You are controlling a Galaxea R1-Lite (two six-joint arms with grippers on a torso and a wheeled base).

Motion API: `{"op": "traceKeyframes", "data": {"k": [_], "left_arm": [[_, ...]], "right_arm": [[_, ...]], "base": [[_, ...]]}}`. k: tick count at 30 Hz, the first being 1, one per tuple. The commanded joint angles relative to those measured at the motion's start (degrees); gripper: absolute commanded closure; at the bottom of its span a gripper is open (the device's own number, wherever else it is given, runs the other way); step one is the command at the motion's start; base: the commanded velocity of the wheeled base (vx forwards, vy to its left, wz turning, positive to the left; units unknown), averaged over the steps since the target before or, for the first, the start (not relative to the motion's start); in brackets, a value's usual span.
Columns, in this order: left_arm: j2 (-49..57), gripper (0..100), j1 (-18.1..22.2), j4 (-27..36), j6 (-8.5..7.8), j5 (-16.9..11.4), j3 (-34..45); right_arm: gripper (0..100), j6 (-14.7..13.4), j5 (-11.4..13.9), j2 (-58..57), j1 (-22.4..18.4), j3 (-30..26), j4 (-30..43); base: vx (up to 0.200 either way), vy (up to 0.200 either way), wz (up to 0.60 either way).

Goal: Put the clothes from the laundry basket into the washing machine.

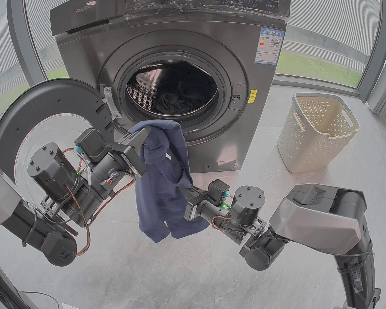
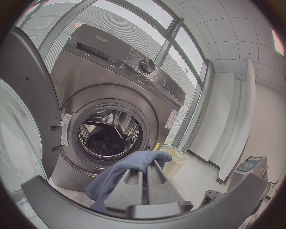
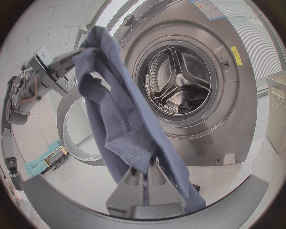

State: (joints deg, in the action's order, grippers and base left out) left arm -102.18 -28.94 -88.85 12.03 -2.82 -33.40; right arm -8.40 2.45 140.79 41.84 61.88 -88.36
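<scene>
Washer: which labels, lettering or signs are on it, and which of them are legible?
Washer, top left: brand lettering, large and clear, not quoted here.
Front, upper right: blue label with coloured bars and a square code, print too small to read.
By the door latch: yellow sticker, too small to read.
Top panel: icons, blurred under film.

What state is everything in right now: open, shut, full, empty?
Door: swung open.
Drum: holds dark clothes.
Blue garment: hanging outside the drum, held by both grippers.
Left gripper: shut on the garment's top.
Right gripper: shut on the garment lower down.
Basket: upright, looks empty.
</scene>
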Motion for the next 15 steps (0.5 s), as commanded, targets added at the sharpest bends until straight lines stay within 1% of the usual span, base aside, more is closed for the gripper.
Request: {"op": "traceKeyframes", "data": {"k": [1,2,4,9,11,12,15], "left_arm": [[-1.9,100,2.3,0.0,0.01,0.2,-0.5],[-2.0,100,2.5,0.0,0.01,0.2,-0.5],[-2.4,100,3.4,0.0,0.01,0.2,-0.7],[-3.6,100,4.5,0.0,0.18,0.7,-1.4],[-3.9,100,4.5,0.0,0.45,1.2,-1.6],[-4.0,100,4.4,0.0,0.80,2.0,-1.6],[-3.7,100,4.2,0.0,0.89,2.2,-1.7]], "right_arm": [[100,-0.5,-0.3,-7.8,0.3,-8.4,-0.1],[100,-0.5,-0.3,-8.6,0.3,-9.4,-0.1],[100,-0.7,-0.5,-13.7,0.4,-15.5,-0.1],[100,-0.7,-0.6,-21.8,0.2,-23.3,0.0],[100,-0.6,-0.6,-23.0,0.0,-24.4,0.0],[100,-0.6,-0.6,-24.9,-0.5,-25.7,0.0],[100,-0.6,-0.7,-26.3,-1.5,-25.8,0.0]], "base": [[0.000,0.000,0.00],[0.000,0.000,0.00],[0.000,0.000,0.00],[0.000,0.000,0.00],[0.000,0.000,0.00],[0.000,0.000,0.00],[0.000,0.000,0.00]]}}
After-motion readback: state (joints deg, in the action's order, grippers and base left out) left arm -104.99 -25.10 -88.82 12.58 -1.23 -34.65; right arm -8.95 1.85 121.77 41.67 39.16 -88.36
